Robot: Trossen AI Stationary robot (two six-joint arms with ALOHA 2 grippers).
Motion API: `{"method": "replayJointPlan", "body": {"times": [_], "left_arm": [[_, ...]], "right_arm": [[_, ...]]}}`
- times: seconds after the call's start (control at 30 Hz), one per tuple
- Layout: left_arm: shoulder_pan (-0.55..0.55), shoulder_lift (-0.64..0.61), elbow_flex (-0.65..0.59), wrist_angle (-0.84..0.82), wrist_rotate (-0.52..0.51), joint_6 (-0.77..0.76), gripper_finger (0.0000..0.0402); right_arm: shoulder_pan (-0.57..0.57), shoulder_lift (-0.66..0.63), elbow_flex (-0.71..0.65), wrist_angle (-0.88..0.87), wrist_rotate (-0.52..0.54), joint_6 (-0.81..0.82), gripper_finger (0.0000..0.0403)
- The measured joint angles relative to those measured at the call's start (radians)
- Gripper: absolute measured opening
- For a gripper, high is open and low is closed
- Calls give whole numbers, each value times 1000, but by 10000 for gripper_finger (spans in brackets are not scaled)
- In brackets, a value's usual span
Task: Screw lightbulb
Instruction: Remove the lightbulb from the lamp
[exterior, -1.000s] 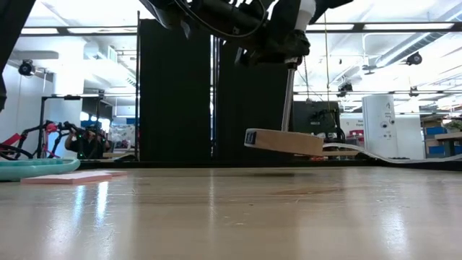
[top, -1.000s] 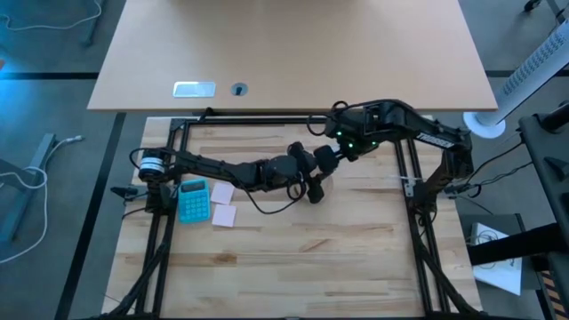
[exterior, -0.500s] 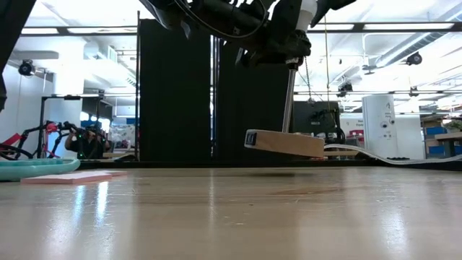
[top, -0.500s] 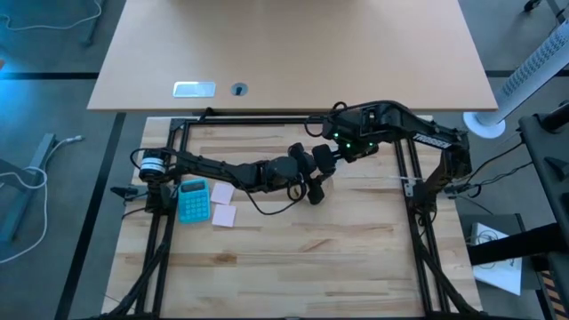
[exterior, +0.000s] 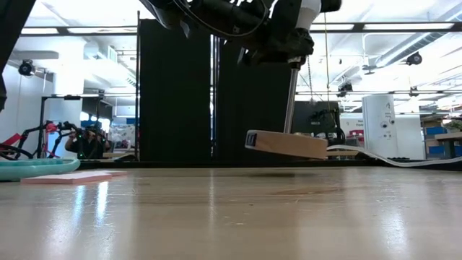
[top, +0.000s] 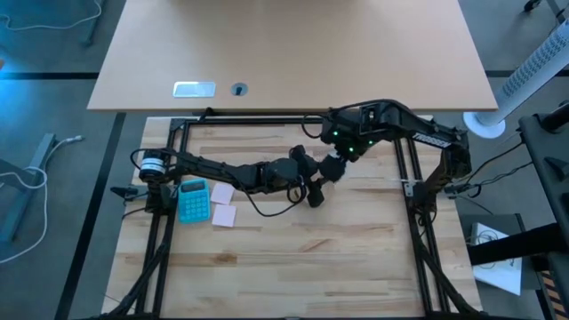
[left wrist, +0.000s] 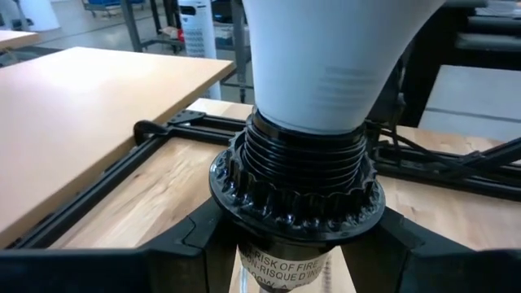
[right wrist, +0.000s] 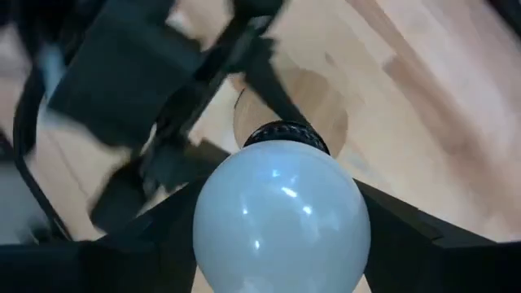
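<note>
Lightbulb: we see the white lightbulb [right wrist: 281,220] seated base-first in the black socket [left wrist: 297,191]; from the left wrist view its white body [left wrist: 334,57] rises straight out of the threaded collar

Socket: its ridged black collar sits between the left claw's two fingers, with a printed warning label just below the ridges

Wooden base: the round wooden base [exterior: 285,142] hangs tilted in the air, off the surface [exterior: 231,217], joined to the socket above by a thin stem

Left claw: we see the left claw [top: 313,182] near the middle of the surface in the overhead view, clenched on the socket, its arm stretching in from 9 o'clock

Right claw: the right claw [top: 333,166] reaches in from 3 o'clock and meets the left claw at the bulb; its dark fingers [right wrist: 407,236] flank the glass globe on both sides, but we cannot tell whether they press on it

Other things: at 9 o'clock on the surface lie a blue calculator [top: 194,200] and, just beside it, two pink sticky notes [top: 222,204]

Beyond: at 12 o'clock stands a pale tabletop [top: 293,53]
</note>
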Motion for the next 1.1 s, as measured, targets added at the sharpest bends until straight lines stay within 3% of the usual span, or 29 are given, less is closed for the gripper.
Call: {"method": "replayJointPlan", "body": {"times": [0.27, 0.33, 0.4, 0.67, 0.8, 1.1], "left_arm": [[-33, 1, 0, -3, 13, 0, 171], [-39, 1, 0, -10, 12, -1, 171], [-39, 1, 0, -16, 12, -6, 171], [-44, 0, 0, -14, 9, -42, 171], [-43, 0, 0, -20, 8, -37, 171], [-43, 0, 0, -17, -3, -31, 171]], "right_arm": [[15, -1, 0, -31, -49, -957, 253], [19, -1, 0, -35, -50, -1089, 252], [22, -1, 0, -35, -46, -1114, 259], [25, -7, 3, -21, -37, -788, 335], [24, -10, 17, -21, -102, -445, 361], [19, -15, 15, -24, -65, 313, 364]]}}
